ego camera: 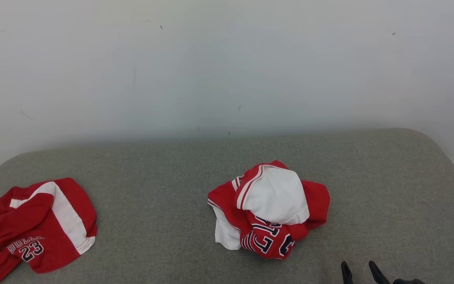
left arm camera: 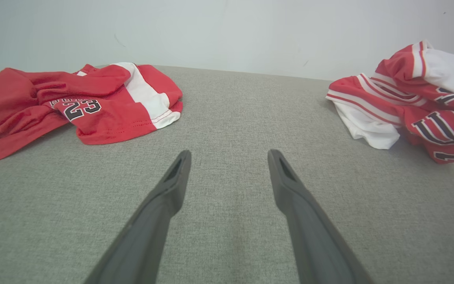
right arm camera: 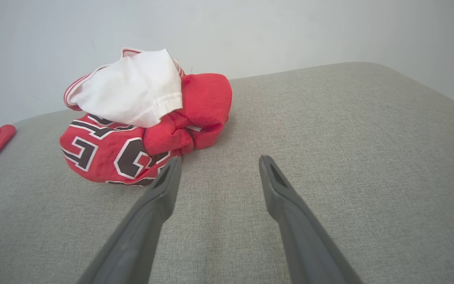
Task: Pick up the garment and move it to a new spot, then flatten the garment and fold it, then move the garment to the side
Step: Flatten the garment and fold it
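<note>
A crumpled red and white jersey lies bunched in the middle of the grey padded surface, a white panel on top and dark lettering at its front. It also appears in the right wrist view as the jersey, and at the right edge of the left wrist view as the jersey. My right gripper is open near the front edge, just right of the bundle; its own view shows the right gripper empty above bare fabric. My left gripper is open and empty, low over the surface between the two garments.
A second red garment with a white stripe and the number 23 lies spread at the far left, running off the frame edge; the second garment is also ahead-left of the left gripper. A pale wall stands behind. The surface's right corner is rounded.
</note>
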Robot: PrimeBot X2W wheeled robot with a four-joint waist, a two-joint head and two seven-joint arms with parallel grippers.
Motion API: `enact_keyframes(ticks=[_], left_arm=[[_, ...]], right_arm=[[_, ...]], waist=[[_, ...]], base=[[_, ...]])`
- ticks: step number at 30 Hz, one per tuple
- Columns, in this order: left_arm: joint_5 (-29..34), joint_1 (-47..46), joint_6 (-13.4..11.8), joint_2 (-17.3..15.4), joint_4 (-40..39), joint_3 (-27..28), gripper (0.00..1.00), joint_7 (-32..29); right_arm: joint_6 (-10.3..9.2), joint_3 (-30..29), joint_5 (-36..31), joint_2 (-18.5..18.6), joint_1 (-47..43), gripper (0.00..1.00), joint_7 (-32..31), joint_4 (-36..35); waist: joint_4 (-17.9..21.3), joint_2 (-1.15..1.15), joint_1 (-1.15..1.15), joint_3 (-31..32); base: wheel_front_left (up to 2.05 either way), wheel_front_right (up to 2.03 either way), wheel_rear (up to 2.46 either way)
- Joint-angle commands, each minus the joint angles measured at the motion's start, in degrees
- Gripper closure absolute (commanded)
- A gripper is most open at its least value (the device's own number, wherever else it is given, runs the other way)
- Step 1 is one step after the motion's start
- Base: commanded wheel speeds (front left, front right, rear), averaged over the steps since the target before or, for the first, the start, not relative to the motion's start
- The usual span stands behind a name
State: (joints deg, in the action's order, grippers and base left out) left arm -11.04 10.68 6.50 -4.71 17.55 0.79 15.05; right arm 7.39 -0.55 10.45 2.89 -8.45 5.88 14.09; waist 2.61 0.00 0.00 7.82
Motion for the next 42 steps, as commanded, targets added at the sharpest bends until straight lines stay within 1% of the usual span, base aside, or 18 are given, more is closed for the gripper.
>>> enact_keyframes(ticks=[1, 7, 10, 13, 18, 24, 28, 30, 32, 38, 42], left_arm=[[0.2, -0.4, 0.1, 0.1, 0.3, 0.1, 0.0, 0.2], [0.1, -0.9, 0.2, 0.0, 1.2, 0.4, 0.0, 0.2], [-0.2, -3.6, 0.5, -0.7, 3.1, -0.4, 0.0, 0.1], [-1.0, -8.3, 0.6, -1.5, 5.8, -2.1, 0.0, -2.0], [-4.2, -18.8, 1.0, -2.3, 9.8, -4.1, 0.0, -9.5], [-6.6, -31.2, 0.9, -3.5, 14.6, -5.9, 0.0, -18.2], [-8.4, -37.2, 0.9, -5.4, 17.8, -8.4, 0.0, -24.7], [-9.0, -39.3, 0.9, -6.9, 19.1, -9.8, 0.0, -27.6], [-9.9, -41.3, 0.9, -8.5, 19.7, -11.8, 0.0, -29.8], [-12.7, -45.5, 0.9, -12.4, 22.5, -17.8, 0.0, -37.1], [-11.7, -47.1, 0.3, -14.4, 25.4, -19.4, 0.0, -40.2]], right_arm=[[0.2, 0.2, 0.4, 0.0, 0.2, 0.0, 0.3, 0.3], [0.2, 1.3, 0.6, 0.0, 1.0, 0.0, 0.5, 0.9], [0.2, 1.7, 0.2, 0.0, 1.7, 0.0, 0.3, 0.7], [0.2, 2.4, -0.1, 0.0, 2.2, 0.0, -0.4, 0.0], [0.2, 3.9, 0.1, 0.0, 2.8, 0.0, -1.6, -1.3], [0.2, 3.2, -1.0, 0.0, 3.8, 0.0, -2.1, -2.8], [0.2, 3.0, -1.2, -0.1, 4.1, 0.0, -2.2, -3.8], [0.2, 3.2, -0.9, -0.1, 4.3, 0.0, -2.2, -4.1], [0.2, 3.2, -0.5, -0.1, 4.4, 0.0, -1.9, -4.3], [0.2, 2.9, 0.5, 0.0, 4.1, 0.0, -0.8, -4.4], [0.2, 3.2, 0.6, -0.1, 4.1, 0.0, -0.3, -4.1]], waist=[[0.0, 0.0, 0.0, 0.0], [1.2, 0.0, 0.0, -0.1], [2.7, 0.0, 0.0, -0.6], [5.3, 0.0, 0.0, -1.4], [11.0, 0.0, 0.0, -3.7], [17.8, 0.0, 0.0, -7.6], [22.0, 0.0, 0.0, -10.0], [23.8, 0.0, 0.0, -11.1], [25.0, 0.0, 0.0, -12.3], [26.1, 0.0, 0.0, -14.7], [26.2, 0.0, 0.0, -15.4]], base=[[0.0, 0.0, 0.0], [0.0, 0.0, 0.0], [0.0, 0.0, 0.0], [0.0, 0.0, 0.0], [0.0, 0.0, 0.0], [0.0, 0.0, 0.0], [0.0, 0.0, 0.0], [0.0, 0.0, 0.0], [0.0, 0.0, 0.0], [0.0, 0.0, 0.0], [0.0, 0.0, 0.0]])
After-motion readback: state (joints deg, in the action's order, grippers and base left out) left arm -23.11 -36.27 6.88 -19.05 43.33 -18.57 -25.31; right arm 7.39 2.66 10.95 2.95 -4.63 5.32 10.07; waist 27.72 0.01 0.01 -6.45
